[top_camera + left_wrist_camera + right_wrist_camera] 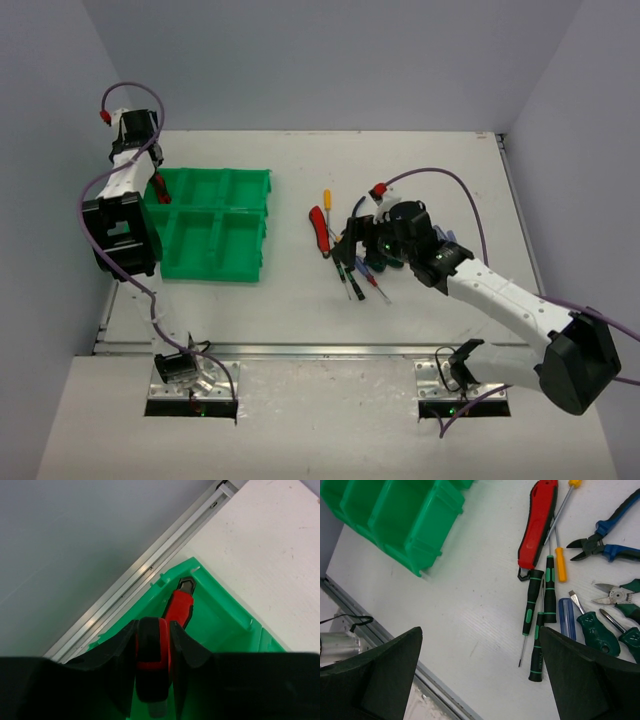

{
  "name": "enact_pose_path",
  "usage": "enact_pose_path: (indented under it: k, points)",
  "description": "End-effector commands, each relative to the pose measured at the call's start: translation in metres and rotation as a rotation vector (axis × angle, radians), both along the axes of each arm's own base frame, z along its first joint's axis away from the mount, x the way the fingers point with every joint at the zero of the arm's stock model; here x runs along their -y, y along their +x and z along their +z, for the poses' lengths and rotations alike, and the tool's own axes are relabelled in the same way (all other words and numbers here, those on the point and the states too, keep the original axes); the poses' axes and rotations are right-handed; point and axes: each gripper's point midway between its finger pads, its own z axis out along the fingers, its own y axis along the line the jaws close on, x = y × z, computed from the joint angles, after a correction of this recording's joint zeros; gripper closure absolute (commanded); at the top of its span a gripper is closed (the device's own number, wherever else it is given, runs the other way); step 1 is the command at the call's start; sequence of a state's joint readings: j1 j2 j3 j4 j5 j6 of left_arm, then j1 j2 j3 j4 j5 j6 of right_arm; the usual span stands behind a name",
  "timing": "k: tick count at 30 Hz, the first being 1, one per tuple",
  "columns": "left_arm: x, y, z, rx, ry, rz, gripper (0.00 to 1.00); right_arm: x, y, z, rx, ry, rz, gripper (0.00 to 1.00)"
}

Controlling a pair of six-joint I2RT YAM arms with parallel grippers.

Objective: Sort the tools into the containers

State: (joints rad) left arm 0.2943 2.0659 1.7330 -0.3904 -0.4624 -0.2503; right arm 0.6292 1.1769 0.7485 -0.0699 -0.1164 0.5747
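Hovering right gripper (352, 238) (480, 680): jaws spread wide and holding nothing, above the loose tools in the middle of the white table (420, 160).
Nearest loose tools: three thin black-and-green screwdrivers (550, 587) lie almost parallel, and a blue clear-handled screwdriver (566, 617) is just beside them.
Right of those: two dark green-handled screwdrivers (595, 630), with green-handled cutters (620, 595) beyond them.
Farther in the pile: a long red tool with a black edge (537, 522) (320, 228), with a thin yellow-handled screwdriver (561, 562) beside it.
Farthest of the pile: blue-handled cutters (610, 530), their jaws pointing toward the red tool.
Container: a bright green plastic bin (215, 270) (420, 520) (225, 615) divided into rectangular compartments, on the left part of the table, well apart from the pile.
Left gripper (158, 185) (155, 655): at the bin's far left corner, jaws closed on a red-and-black handled tool (179, 607) (161, 190).
Held tool: its black tip points down into the far left compartment. Whether it touches the bin floor cannot be told.
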Motion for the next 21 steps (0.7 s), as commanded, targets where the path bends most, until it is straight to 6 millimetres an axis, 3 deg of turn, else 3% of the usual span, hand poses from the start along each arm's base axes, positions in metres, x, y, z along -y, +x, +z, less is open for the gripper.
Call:
enact_pose_path:
  k: [1,4,6,7,8,13,16,17,18,19,21]
  points:
    - [0.007,0.008,0.038,0.115,-0.046,0.008,0.61,0.002,0.026,-0.001,0.020,-0.075,-0.068,0.01]
    - [0.020,0.010,0.051,0.169,-0.111,-0.021,0.44,0.000,0.046,-0.022,-0.030,-0.155,-0.113,0.01]
    - [0.029,0.008,0.069,0.214,-0.155,-0.021,0.25,-0.005,0.059,-0.044,-0.106,-0.232,-0.126,0.01]
    - [0.032,0.003,0.081,0.237,-0.158,-0.021,0.21,-0.014,0.073,-0.033,-0.100,-0.230,-0.129,0.01]
    - [0.033,-0.001,0.083,0.243,-0.167,-0.013,0.17,-0.019,0.080,-0.041,-0.127,-0.255,-0.135,0.01]
    - [0.057,-0.031,0.148,0.429,-0.217,-0.040,0.06,-0.034,0.108,-0.068,-0.162,-0.381,-0.202,0.01]
    - [0.095,-0.066,0.183,0.582,-0.304,-0.134,0.00,-0.042,0.120,-0.089,-0.188,-0.419,-0.212,0.12]
    - [0.105,-0.079,0.211,0.674,-0.296,-0.176,0.00,-0.043,0.122,-0.094,-0.192,-0.428,-0.207,0.16]
    - [0.111,-0.081,0.186,0.629,-0.338,-0.183,0.00,-0.043,0.123,-0.100,-0.197,-0.443,-0.200,0.22]
    - [0.124,-0.098,0.189,0.673,-0.359,-0.217,0.00,-0.044,0.123,-0.106,-0.201,-0.459,-0.191,0.30]
    - [0.138,-0.122,0.192,0.730,-0.350,-0.269,0.00,-0.049,0.124,-0.119,-0.199,-0.493,-0.172,0.38]
